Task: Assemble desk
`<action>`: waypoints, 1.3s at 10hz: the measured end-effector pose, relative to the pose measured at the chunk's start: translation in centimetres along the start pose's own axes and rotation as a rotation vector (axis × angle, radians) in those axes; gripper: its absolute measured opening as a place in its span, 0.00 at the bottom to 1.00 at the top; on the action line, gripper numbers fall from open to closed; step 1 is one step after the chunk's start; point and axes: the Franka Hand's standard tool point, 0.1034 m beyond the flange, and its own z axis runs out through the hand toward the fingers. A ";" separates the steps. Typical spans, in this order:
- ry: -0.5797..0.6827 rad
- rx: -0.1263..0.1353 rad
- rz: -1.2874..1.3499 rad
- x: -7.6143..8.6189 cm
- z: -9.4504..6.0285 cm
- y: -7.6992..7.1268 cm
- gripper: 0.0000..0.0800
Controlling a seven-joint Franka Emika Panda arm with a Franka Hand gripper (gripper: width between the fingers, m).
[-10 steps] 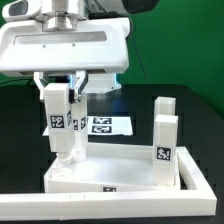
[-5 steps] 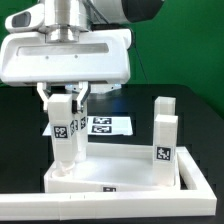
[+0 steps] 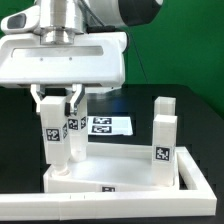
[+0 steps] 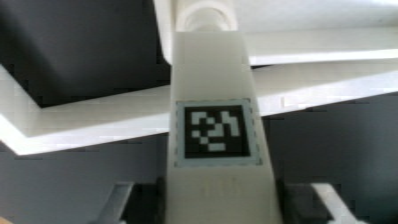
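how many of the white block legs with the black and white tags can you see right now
4. One white block leg is in the gripper at the panel's exterior-view left corner, with another just behind it. Two upright legs, one nearer and one behind, stand at the right.

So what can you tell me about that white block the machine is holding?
The held leg is a tall, white, matte, plastic-looking block with a black-and-white tag on its face. It stands upright, clamped near its top between the fingers, its lower end at the panel's corner on the exterior view's left. Whether it is seated there cannot be told.
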 end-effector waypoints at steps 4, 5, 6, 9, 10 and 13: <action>0.003 -0.010 -0.002 -0.5 1.0 -0.2 0.36; 0.023 -0.017 -0.006 -0.5 1.1 -0.4 0.36; 0.047 -0.027 -0.006 -0.6 1.4 -0.7 0.36; 0.084 -0.042 -0.008 -0.5 1.2 -0.6 0.36; 0.082 -0.040 -0.008 -0.5 1.2 -0.6 0.36; 0.082 -0.041 -0.008 -0.5 1.2 -0.6 0.68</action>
